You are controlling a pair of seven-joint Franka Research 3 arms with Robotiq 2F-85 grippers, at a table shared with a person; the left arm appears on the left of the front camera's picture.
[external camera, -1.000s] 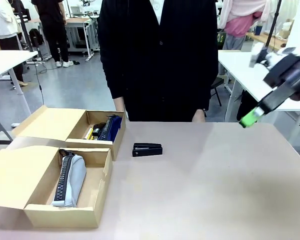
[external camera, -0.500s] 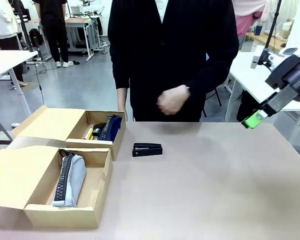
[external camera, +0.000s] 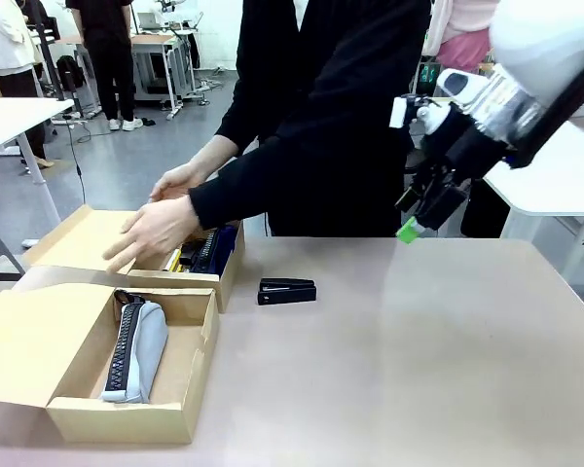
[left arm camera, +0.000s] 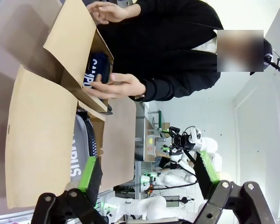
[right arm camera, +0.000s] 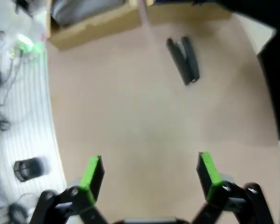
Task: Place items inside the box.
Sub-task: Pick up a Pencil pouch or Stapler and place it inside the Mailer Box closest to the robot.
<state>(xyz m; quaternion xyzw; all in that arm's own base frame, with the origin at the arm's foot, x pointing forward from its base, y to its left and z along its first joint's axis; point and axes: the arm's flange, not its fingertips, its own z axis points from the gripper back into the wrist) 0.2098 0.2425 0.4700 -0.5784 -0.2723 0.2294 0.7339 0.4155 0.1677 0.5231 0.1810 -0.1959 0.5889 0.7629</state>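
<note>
the right arm comes in high over the counter [external camera: 448, 350] with its wrist bent down, and the right pincer [external camera: 409, 228] has its jaws apart, holding nothing. ahead of it, slightly right in its wrist view, the black stapler [right arm camera: 183, 59] lies flat, its long axis running roughly away from the pincer. the left pincer [left arm camera: 147, 168] is also apart. just beyond it the grey pencil case [left arm camera: 79, 154] reads "mpus". farther on, the person's hands are over the navy case's box.

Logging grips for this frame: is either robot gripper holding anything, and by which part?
Nothing is held. The right gripper is open above the beige table, the black stapler lying apart from it; the left gripper is open too, and empty.
</note>
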